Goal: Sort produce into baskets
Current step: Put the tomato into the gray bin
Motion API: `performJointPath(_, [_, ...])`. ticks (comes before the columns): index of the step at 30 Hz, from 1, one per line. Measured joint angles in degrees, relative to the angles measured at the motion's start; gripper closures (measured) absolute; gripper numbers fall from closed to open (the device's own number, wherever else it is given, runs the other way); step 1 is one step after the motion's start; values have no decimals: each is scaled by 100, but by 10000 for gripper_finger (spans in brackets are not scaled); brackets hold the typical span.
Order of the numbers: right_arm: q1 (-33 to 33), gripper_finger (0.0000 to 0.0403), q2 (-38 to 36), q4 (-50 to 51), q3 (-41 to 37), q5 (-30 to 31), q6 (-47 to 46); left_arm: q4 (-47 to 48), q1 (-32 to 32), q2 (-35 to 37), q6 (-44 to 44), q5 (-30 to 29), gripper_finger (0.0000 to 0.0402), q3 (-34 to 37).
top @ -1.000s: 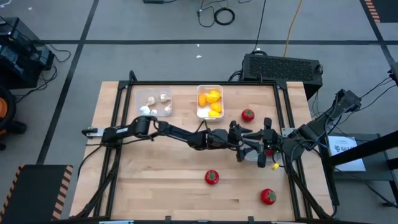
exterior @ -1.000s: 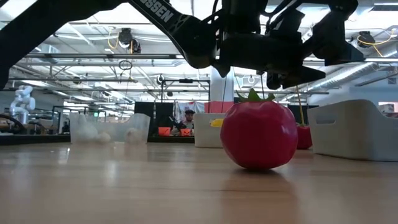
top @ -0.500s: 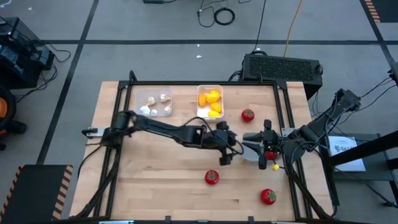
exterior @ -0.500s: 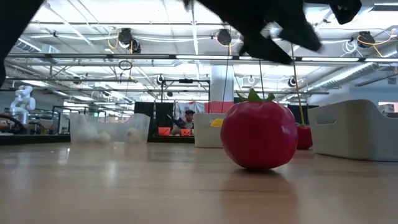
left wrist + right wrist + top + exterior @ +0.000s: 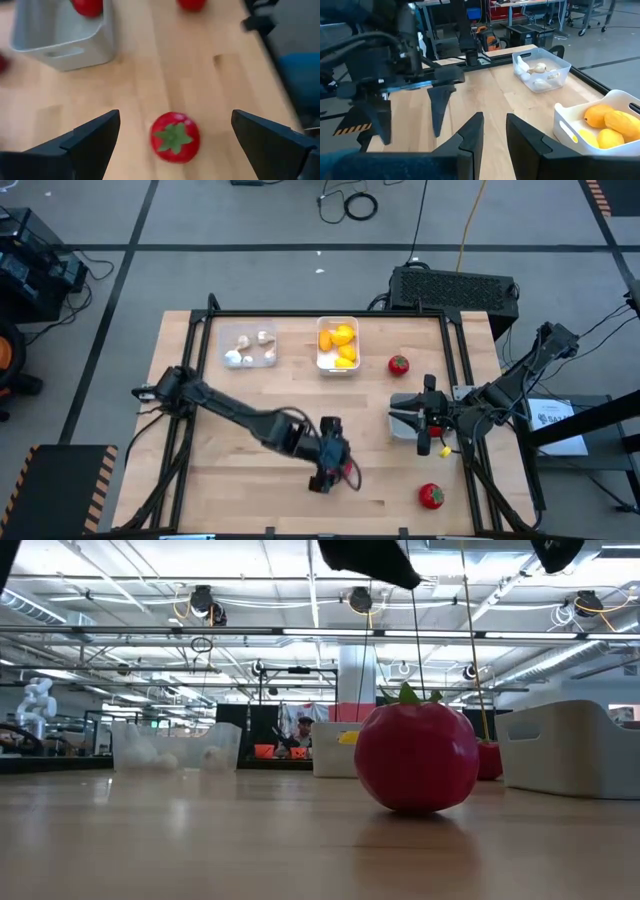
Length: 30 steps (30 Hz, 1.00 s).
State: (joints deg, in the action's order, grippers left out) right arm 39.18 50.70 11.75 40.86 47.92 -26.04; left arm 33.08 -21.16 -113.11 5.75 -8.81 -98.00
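A red tomato with a green top [image 5: 175, 137] lies on the wood near the table's front middle, half hidden under my left gripper in the high view [image 5: 347, 471]. My left gripper [image 5: 175, 114] hovers wide open above it, slanting down, a finger on either side and clear of it. It shows only at the top of the low view [image 5: 365, 555], well above the tomato [image 5: 415, 758]. My right gripper [image 5: 415, 418] waits over the grey basket [image 5: 397, 425], its fingers [image 5: 495, 125] a narrow gap apart with nothing between them. One tomato [image 5: 87, 6] lies in that basket.
A clear basket [image 5: 250, 348] with garlic bulbs and a white basket [image 5: 338, 345] with yellow and orange fruits stand at the far edge. Loose tomatoes lie at the far right [image 5: 398, 364] and near right [image 5: 431, 496]. A black box [image 5: 455, 288] sits beyond the far edge.
My left gripper has moved level from beside the grey basket and swung toward the table's near edge and left, ending above the front-middle tomato. It has stayed wide open. The tomato has not moved.
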Motion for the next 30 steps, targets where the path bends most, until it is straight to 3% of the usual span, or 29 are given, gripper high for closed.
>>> performJointPath(5, [0,328,2,2,-1,0,12,-570,-296,-10,-161,-634,15,380])
performJointPath(30, [0,328,2,-40,0,0,120,-3480,-222,-16,870,-631,15,2436])
